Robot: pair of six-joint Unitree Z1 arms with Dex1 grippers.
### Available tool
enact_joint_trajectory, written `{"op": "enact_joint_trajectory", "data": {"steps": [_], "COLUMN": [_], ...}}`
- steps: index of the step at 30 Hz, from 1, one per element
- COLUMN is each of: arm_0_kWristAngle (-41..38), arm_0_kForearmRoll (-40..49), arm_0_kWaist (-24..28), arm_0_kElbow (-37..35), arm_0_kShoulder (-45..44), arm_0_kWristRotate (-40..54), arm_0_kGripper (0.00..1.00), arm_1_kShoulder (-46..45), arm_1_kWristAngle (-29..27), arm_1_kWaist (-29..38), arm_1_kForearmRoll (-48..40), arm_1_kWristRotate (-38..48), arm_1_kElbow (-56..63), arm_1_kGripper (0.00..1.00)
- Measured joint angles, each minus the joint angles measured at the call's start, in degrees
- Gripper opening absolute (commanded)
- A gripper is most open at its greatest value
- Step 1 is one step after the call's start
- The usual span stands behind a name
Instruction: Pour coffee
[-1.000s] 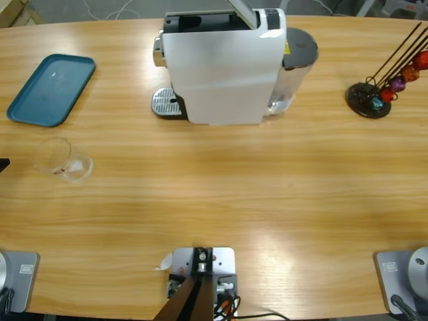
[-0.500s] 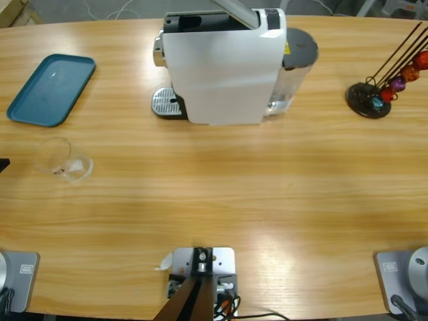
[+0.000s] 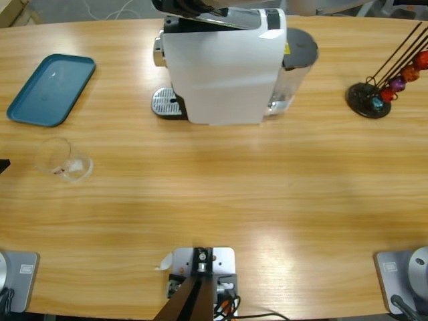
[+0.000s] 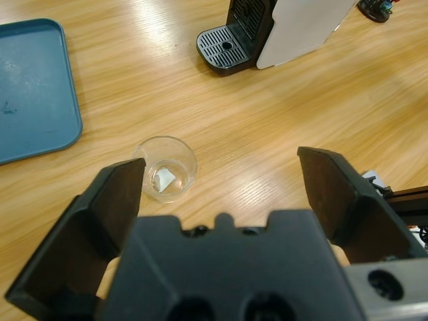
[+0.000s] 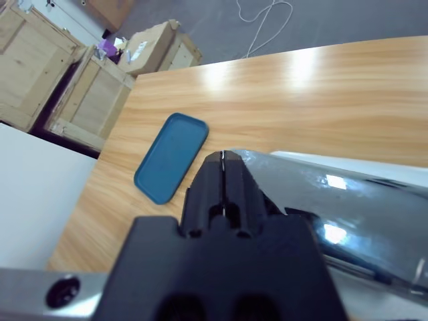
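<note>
The glass tumbler sits out on the left part of the wooden table, just below the blue tray and well apart from the coffee machine. Through its clear wall only a faint trace shows at the bottom, and the coffee is hard to make out from here.

The risk sits at the machine. The right gripper lies on the machine's chrome lever at the top, jaws pressed together with nothing between them. If it bears down off-centre it could slide off that polished surface, or nudge the whole machine across the table. The drip tray is bare too: with no glass under the spout, anything brewed would run straight onto the grate.

Over on the left, the left gripper hovers above the tumbler, jaws spread wide, holding nothing and touching nothing. The tumbler lies closer to one jaw than the other, so a descent from here could clip the rim and tip it, and a hard squeeze might make the slick glass squirt out.
</note>
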Motion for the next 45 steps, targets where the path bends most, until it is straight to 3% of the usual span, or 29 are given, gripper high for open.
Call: {"op": "enact_joint_trajectory", "data": {"steps": [36, 37, 38, 39, 45], "arm_0_kWristAngle": [-0.51, -0.51, -0.51, -0.51, -0.37], "arm_0_kForearmRoll": [0.0, 0.0, 0.0, 0.0, 0.0], "arm_0_kWaist": [0.0, 0.0, 0.0, 0.0, 0.0], "arm_0_kElbow": [-0.03, -0.03, -0.03, -0.03, -0.04], "arm_0_kShoulder": [0.64, 0.64, 0.64, 0.64, 0.68], "arm_0_kWristRotate": [0.0, 0.0, 0.0, 0.0, 0.0], "arm_0_kGripper": [0.991, 0.991, 0.995, 0.996, 1.0], "arm_1_kShoulder": [2.66, 2.66, 2.66, 2.58, 1.61], "arm_1_kWristAngle": [0.9, 0.9, 0.92, 1.18, 8.38], "arm_1_kWaist": [-0.85, -0.85, -0.85, -0.85, -1.48], "arm_1_kForearmRoll": [-0.42, -0.45, -0.59, -0.85, 0.53], "arm_1_kWristRotate": [0.0, 0.0, -0.41, -1.96, -25.08], "arm_1_kElbow": [1.72, 1.72, 1.72, 1.72, -1.38], "arm_1_kGripper": [0.0, 0.369, 0.959, 0.999, 1.0]}}
